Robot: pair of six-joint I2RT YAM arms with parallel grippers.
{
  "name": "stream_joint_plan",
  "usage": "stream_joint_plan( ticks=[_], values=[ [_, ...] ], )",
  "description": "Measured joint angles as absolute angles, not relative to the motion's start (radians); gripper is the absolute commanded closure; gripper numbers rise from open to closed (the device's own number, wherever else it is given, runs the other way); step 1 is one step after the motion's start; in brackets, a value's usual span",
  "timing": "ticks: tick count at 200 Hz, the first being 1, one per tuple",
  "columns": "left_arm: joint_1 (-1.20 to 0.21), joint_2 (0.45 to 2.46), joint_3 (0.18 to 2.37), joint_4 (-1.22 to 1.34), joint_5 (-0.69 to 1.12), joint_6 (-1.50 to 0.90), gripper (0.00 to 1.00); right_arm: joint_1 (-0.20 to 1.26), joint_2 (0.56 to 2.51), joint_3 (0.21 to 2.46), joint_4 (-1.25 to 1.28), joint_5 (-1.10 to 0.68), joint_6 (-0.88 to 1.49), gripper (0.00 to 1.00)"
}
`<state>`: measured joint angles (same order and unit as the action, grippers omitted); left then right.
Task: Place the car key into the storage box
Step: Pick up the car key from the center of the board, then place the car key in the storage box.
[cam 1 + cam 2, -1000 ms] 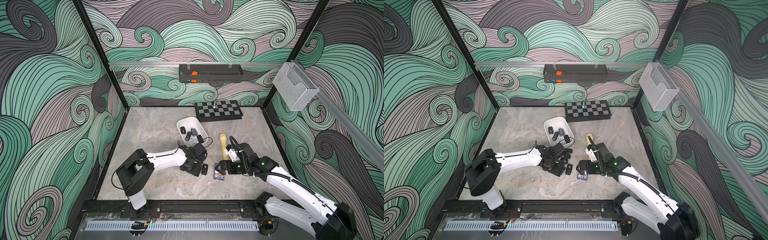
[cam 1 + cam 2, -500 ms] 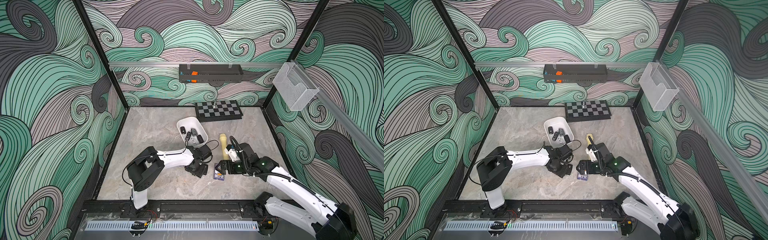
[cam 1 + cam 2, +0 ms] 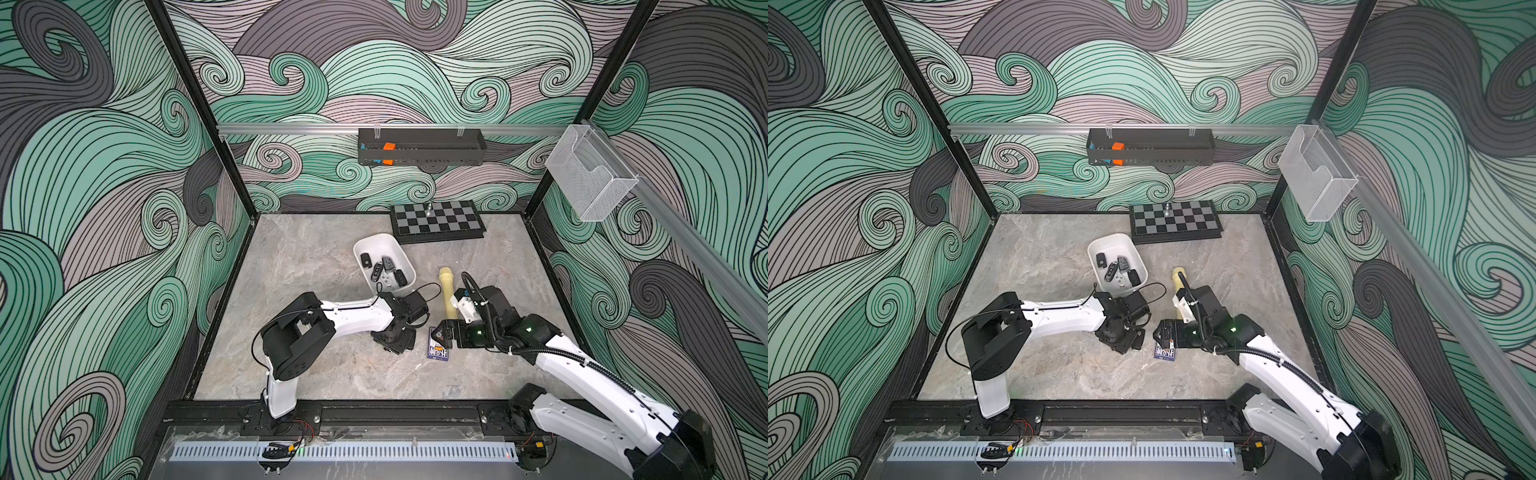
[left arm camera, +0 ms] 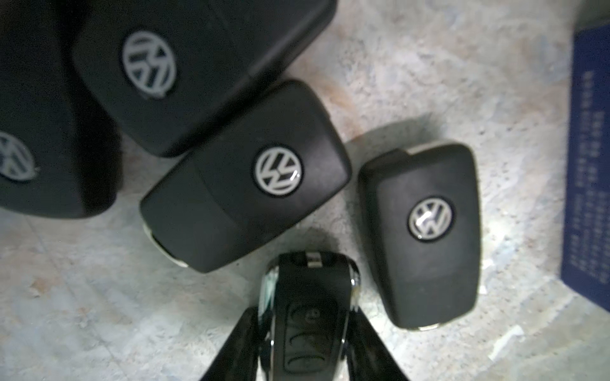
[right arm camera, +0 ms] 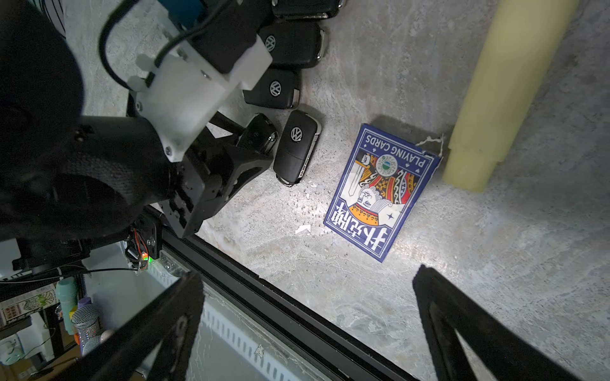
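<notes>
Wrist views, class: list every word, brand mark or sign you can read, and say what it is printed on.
"PLAYING CARDS": blue card box.
"扑克牌": same box, large white characters.
VW badge: black key fobs, in both wrist views.
Chrome-trimmed key: button symbols only, blurred.
Box's round emblem: lettering too small to read.
Box in the left wrist view: print blurred.

Left hand point(image 3: 395, 345) aimed straight down from outstretched arm, fingers point(image 4: 239, 346) clamped on both sides of car key point(image 4: 308, 330); right hand point(image 5: 308, 277) well above the table, jaws spread wide

Green-grey swirl-pattern walls point(image 3: 374, 62); grey marbled stone-look floor point(image 3: 316, 257).
</notes>
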<state>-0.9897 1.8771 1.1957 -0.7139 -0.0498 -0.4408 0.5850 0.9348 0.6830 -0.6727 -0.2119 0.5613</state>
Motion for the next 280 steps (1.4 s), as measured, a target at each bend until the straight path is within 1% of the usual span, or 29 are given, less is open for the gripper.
stream_joint_plan(
  ticks=[33,97,137,185,232,280],
  values=[
    [-0.992,1.877,1.196,-0.715,-0.053,-0.441,0.71,0.585,0.931,0.683,-0.673,-0.211,0.561,0.01],
    [-1.0,1.863,1.193,-0.715,-0.057,-0.445,0.73,0.585,0.903,0.658,-0.674,-0.206,0.562,0.01],
    [-1.004,1.757,1.2,-0.726,-0.067,-0.457,0.73,0.585,0.909,0.649,-0.677,-0.191,0.562,0.01],
    [-0.989,1.713,1.335,-0.778,-0.099,-0.468,0.73,0.585,0.949,0.649,-0.676,-0.171,0.562,0.01],
    [-0.895,1.757,1.525,-0.837,-0.104,-0.435,0.73,0.585,0.972,0.66,-0.677,-0.114,0.569,0.01],
    [-0.746,1.911,1.709,-0.878,-0.104,-0.395,0.73,0.585,1.008,0.71,-0.675,-0.06,0.571,0.01]
  ],
)
